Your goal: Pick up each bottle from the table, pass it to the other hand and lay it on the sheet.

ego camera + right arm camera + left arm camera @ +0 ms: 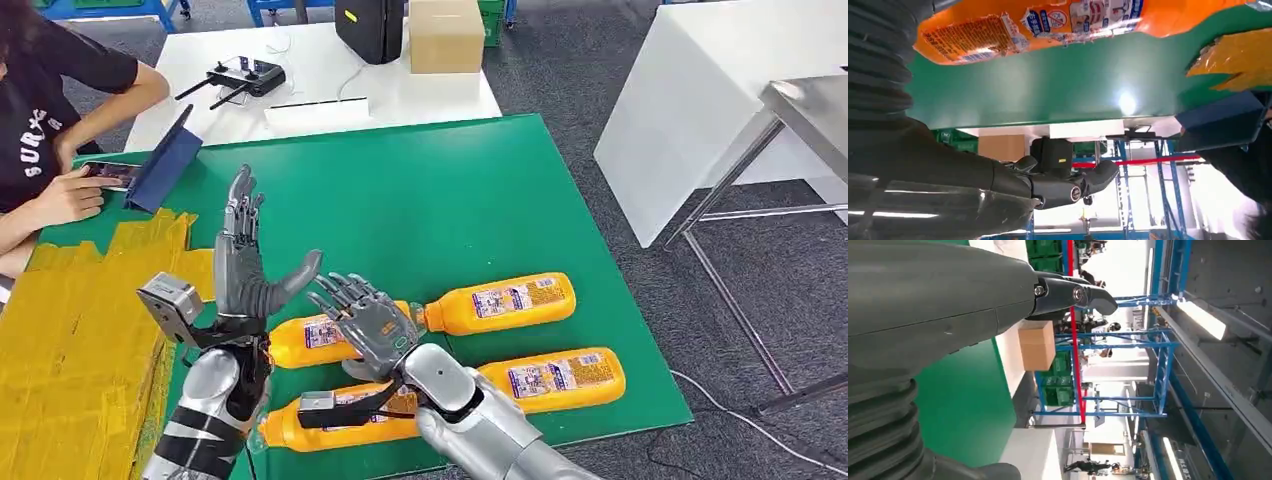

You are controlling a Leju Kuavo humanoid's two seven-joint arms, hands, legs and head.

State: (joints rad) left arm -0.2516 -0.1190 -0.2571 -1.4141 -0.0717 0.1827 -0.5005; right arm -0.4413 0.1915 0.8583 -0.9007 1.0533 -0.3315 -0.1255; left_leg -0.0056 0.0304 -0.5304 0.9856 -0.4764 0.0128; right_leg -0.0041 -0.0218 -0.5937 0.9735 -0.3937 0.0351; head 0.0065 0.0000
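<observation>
So we've got four orange bottles lying on the green table, two in a far row and two in a near row. Our right hand hovers fingers spread, holding nothing, over the far-left bottle, looks like we're lining up a grab. Left hand is raised upright, spread and empty, probably waiting for the pass. The yellow sheet sits off to the left, so the handoff makes sense. The right wrist view gives us a close look at a bottle's label; the head view shows the whole layout.
</observation>
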